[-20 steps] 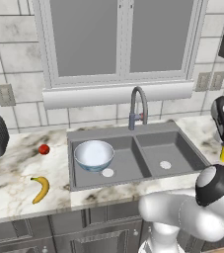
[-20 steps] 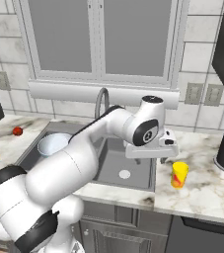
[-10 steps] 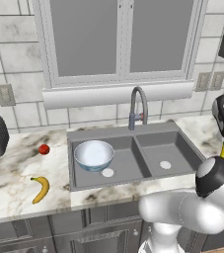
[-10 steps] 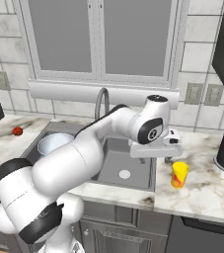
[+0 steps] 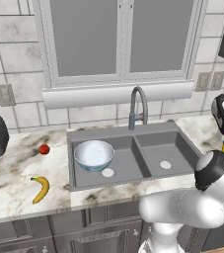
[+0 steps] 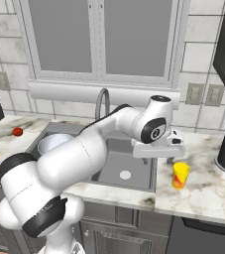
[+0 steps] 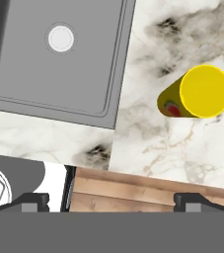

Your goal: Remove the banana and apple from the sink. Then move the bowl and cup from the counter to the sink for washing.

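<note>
Above the counter (image 6: 203, 196), at 3 o'clock of the sink (image 6: 134, 184), the gripper (image 6: 171, 159) hangs with jaws spread wide and empty (cup (image 6: 180, 175) upright just below, untouched); bowl (image 5: 93, 154) sits in the left basin.

The cup (image 6: 180, 175) was yellow with a red-orange mark. The desk (image 5: 15, 183) was white marble, veined grey-brown. The sink (image 5: 133, 158) was dark grey, the bowl (image 5: 93, 154) pale blue, the banana (image 5: 40, 189) yellow, the apple (image 5: 44, 149) red.
</note>
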Available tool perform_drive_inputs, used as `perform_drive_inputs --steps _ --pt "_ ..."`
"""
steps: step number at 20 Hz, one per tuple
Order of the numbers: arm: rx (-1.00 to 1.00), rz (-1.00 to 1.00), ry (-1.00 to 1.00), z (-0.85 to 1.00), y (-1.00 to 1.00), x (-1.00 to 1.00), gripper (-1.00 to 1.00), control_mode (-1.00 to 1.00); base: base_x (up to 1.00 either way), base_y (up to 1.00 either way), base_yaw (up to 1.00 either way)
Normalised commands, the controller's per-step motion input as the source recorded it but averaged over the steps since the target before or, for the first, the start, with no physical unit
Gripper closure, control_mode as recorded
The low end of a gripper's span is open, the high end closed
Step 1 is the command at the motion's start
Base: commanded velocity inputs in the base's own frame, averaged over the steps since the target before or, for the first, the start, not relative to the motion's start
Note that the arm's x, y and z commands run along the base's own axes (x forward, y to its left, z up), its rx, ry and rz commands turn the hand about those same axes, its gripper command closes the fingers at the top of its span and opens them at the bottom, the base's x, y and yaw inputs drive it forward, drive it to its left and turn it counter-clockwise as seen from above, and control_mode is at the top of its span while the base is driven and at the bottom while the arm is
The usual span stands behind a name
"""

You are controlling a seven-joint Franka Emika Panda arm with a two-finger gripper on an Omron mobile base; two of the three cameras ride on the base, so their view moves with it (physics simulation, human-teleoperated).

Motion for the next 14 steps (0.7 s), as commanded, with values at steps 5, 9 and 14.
perform_drive_inputs --steps 5,9,14 --pt "0.0 0.0 0.0 -0.1 -0.05 0.05 -1.0 -1.0 0.0 0.0 0.0" --pt "0.0 0.0 0.0 -0.1 -0.05 0.06 -1.0 -1.0 0.0 0.0 0.0" --pt "0.0 0.0 0.0 -0.09 -0.04 0.06 -1.0 -1.0 0.0 0.0 0.0"
